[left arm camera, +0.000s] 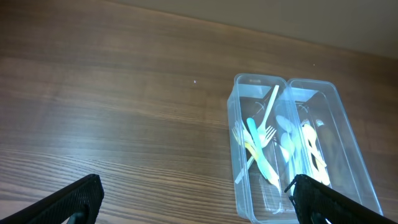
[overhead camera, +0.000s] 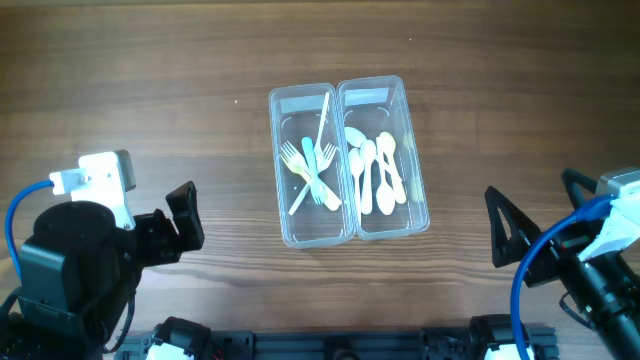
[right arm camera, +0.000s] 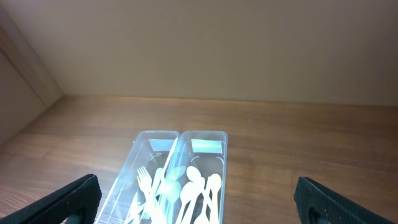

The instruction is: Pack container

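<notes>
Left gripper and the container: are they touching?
Apart. The overhead view shows bare table between the left gripper and the container.

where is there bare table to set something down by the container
Bare table lies between the container and the left hand, between it and the right hand, and all along its far side. Crowded: inside it, forks on one side, spoons on the other.

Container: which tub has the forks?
The tub on the left arm's side: crossed white and teal forks lie in it. The other tub holds white spoons.
</notes>
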You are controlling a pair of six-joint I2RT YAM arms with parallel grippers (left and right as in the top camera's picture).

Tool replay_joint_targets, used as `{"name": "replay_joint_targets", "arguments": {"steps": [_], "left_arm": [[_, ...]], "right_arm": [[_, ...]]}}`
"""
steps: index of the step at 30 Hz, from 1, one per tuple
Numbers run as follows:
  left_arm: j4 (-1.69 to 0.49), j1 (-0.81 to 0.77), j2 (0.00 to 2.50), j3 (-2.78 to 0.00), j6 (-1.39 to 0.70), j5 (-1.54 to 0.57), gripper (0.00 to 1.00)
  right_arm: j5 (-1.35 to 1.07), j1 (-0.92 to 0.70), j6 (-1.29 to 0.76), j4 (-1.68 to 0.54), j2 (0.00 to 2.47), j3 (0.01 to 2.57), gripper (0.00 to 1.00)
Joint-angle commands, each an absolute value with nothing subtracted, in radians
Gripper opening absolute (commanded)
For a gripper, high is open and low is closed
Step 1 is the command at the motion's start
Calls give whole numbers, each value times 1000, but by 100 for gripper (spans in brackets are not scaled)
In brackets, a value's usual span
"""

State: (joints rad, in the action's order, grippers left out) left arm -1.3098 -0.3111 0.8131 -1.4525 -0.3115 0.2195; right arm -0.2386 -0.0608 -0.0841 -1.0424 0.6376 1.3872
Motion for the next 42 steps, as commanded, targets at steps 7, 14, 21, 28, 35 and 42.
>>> {"name": "replay_joint_targets", "arguments": {"steps": [7, 14, 21, 28, 35, 42], "left_arm": [[-1311, -305, 813, -1456, -299, 218, 100], [-1310, -305, 813, -1456, -299, 218, 100], [-1311, -305, 813, -1456, -299, 218, 100], [-1311, -305, 813, -1456, -299, 218, 100], [-1310, -305, 813, -1456, -299, 218, 100], [-1311, -305, 813, -1456, -299, 218, 100]], "right_arm": [[-232, -60, -78, -1111, 638, 1382, 100], [-224, -60, -78, -1119, 638, 1382, 100], [-150, -60, -77, -1116, 640, 1347, 100], [-45, -60, -80, -906, 493, 1078, 100], [-39, -60, -78, -699, 305, 720, 100], [-40, -60, -108, -556, 215, 443, 100]]}}
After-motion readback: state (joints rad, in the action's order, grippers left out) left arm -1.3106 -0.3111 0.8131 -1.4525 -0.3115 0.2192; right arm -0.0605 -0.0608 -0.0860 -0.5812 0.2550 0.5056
